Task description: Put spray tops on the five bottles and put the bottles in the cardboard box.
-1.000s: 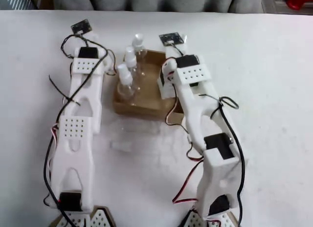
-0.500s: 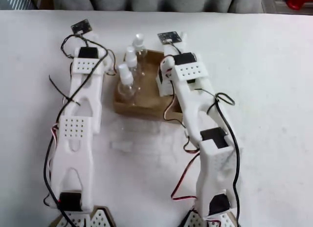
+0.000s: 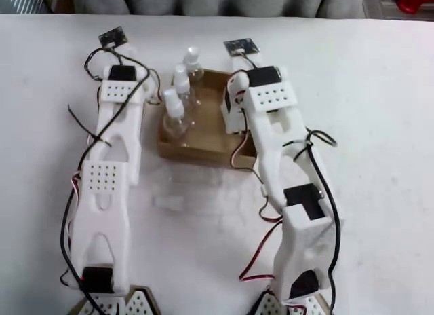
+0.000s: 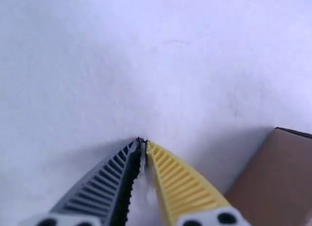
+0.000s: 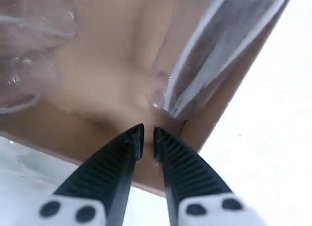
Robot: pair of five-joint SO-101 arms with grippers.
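We see a white surface [image 3: 380,125] that spreads flat under everything and runs to a pale edge at the far side. The cardboard box [image 3: 196,151] sits directly on it, between the two arms, its brown near wall facing us. Just in front of the box, on the bare white, lies a small clear object [image 3: 167,202], too faint for us to name. At the near edge, the two arm bases [image 3: 108,288] stand on the surface well apart, with brown pads [image 3: 144,300] under them. In the left wrist view, a corner of the box meets the white.
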